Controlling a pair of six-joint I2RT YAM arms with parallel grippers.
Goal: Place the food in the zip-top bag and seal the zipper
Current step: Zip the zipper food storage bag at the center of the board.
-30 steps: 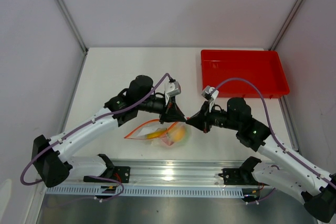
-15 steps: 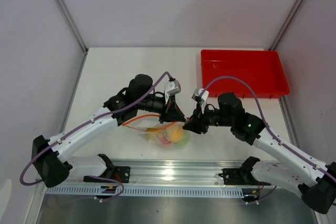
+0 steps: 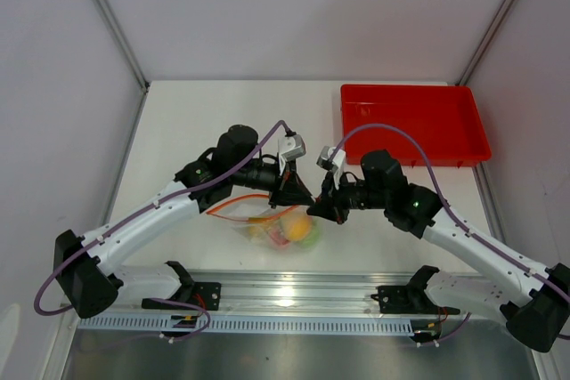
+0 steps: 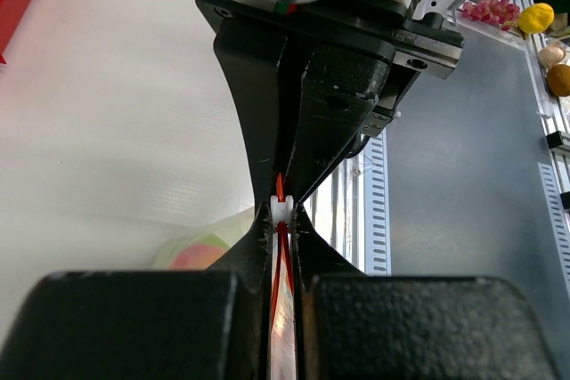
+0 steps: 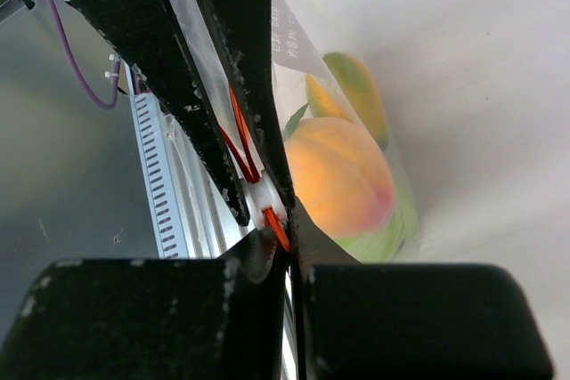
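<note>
The zip-top bag [image 3: 272, 227] hangs clear and bunched between my two grippers, with the food [image 3: 299, 230] inside it. The right wrist view shows an orange-yellow peach [image 5: 337, 175] in the bag, with a yellow-green mango [image 5: 358, 93] behind it. My left gripper [image 3: 297, 195] [image 4: 282, 220] is shut on the orange-red zipper [image 4: 281, 260], right at its white slider [image 4: 282, 208]. My right gripper [image 3: 319, 208] [image 5: 287, 242] faces it tip to tip. It is shut on the zipper [image 5: 278, 230] just beside the slider [image 5: 264, 202].
A red tray [image 3: 414, 122] lies at the back right of the white table. The metal rail [image 3: 285, 295] carrying the arm bases runs along the near edge, right below the bag. Part of the zipper trails left over the table [image 3: 227, 212].
My right gripper has moved left until it meets the left gripper's tips, and it now grips the zipper. The bag has bunched up and shifted slightly left. The left arm has held still.
</note>
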